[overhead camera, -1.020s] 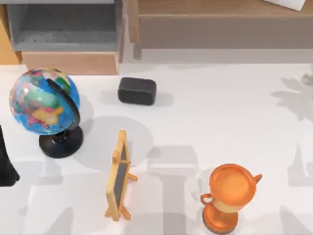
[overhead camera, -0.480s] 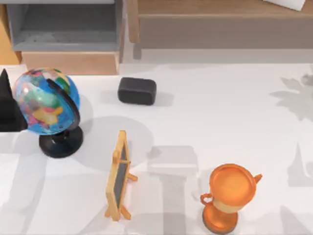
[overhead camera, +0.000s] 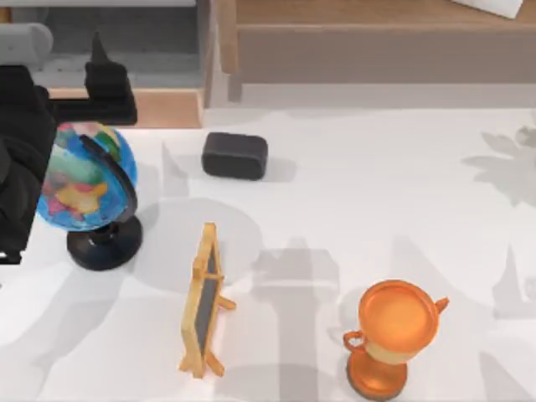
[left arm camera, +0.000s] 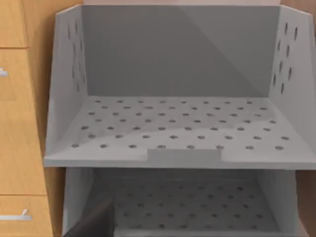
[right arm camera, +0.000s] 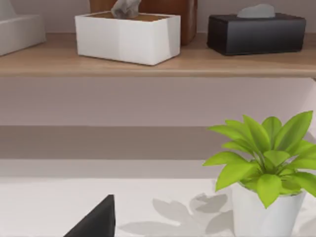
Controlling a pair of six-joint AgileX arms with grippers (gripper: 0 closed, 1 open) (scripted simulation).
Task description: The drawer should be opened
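Top view: drawer (overhead camera: 4, 14) lies behind left gripper (overhead camera: 100, 63).

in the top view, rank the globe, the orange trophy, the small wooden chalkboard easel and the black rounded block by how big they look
Largest to smallest:
1. blue globe on its black stand
2. orange trophy cup
3. wooden-framed chalkboard easel, seen nearly edge-on, so close to the trophy
4. black rounded block

No text, label, brand or number can be read anywhere. The globe (overhead camera: 82, 176) shows coloured patches without legible names. The small board (overhead camera: 203, 301) is blank.
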